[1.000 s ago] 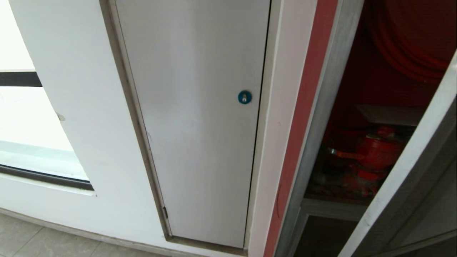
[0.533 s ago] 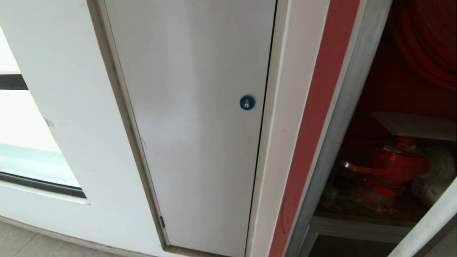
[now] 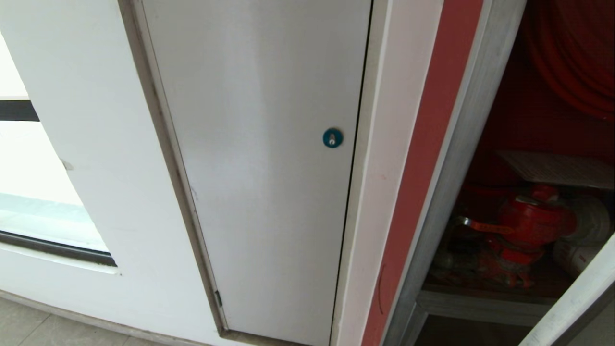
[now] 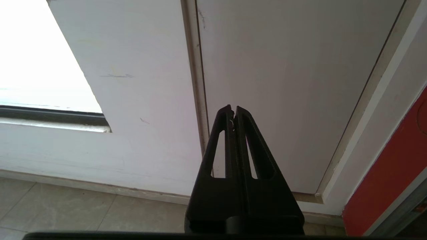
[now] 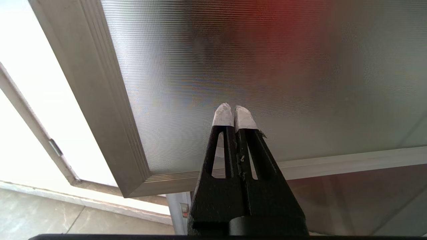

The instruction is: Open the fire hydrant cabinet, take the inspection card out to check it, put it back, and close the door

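Inside open cabinet (image 3: pixel 485 96), inspection card (image 3: pixel 557 168).

Landmark: grey-white panel (image 3: pixel 259 163), set in the wall. Round lock (image 3: pixel 332 138) sits on the panel near its right edge. Window (image 3: pixel 29 192) lies left of the panel, wall between. Floor (image 3: pixel 29 322) runs below the panel. Fire hydrant cabinet (image 3: pixel 461 158) stands right of the panel, a wall strip between them. In the cabinet: hose reel (image 3: pixel 571 62) uppermost, inspection card (image 3: pixel 557 168) lying flat below it, valve (image 3: pixel 528 223) under the card, rolled hose (image 3: pixel 586 226) right of the valve. Door (image 3: pixel 571 302) stands swung out, rightmost from the panel.
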### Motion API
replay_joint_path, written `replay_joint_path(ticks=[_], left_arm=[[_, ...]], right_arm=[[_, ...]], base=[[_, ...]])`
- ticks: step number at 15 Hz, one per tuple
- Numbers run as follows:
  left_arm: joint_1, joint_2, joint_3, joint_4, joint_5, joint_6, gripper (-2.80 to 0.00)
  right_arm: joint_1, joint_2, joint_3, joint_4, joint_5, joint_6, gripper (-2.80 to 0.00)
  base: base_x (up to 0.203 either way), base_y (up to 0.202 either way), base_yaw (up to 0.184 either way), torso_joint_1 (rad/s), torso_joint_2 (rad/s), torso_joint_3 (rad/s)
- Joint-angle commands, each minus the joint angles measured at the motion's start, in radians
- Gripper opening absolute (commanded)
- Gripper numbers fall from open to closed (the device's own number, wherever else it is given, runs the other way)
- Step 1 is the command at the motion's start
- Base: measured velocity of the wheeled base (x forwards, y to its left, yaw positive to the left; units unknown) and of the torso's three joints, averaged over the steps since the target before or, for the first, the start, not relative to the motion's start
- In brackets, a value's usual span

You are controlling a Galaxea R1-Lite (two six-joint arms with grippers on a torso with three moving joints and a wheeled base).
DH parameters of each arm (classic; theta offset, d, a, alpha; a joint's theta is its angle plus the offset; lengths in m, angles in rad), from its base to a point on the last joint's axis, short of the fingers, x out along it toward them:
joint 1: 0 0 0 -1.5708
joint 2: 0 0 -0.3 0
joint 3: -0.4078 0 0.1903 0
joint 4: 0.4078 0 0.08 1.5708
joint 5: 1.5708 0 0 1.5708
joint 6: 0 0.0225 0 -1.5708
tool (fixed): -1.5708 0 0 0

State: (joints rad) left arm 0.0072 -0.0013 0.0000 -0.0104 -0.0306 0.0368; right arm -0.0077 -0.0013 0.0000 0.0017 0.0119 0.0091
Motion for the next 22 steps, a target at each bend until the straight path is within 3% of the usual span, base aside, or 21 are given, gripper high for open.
replay_joint_path(ticks=[1,19,22], left_arm=[[0.0,0.001,0.006,0.0,0.0,0.0,-2.8],[0.0,0.001,0.006,0.0,0.0,0.0,-2.8],[0.0,0.001,0.006,0.0,0.0,0.0,-2.8]], right_arm=[[0.0,0.0,0.0,0.0,0.0,0.0,-2.8],[0.0,-0.001,-0.005,-0.034,-0.027,0.028,-2.8],[0.001,0.003,-0.091,-0.028,-0.039,0.024,-2.8]], base=[[0.0,0.0,0.0,0.0,0.0,0.0],[0.0,0.0,0.0,0.0,0.0,0.0],[0.0,0.0,0.0,0.0,0.0,0.0]])
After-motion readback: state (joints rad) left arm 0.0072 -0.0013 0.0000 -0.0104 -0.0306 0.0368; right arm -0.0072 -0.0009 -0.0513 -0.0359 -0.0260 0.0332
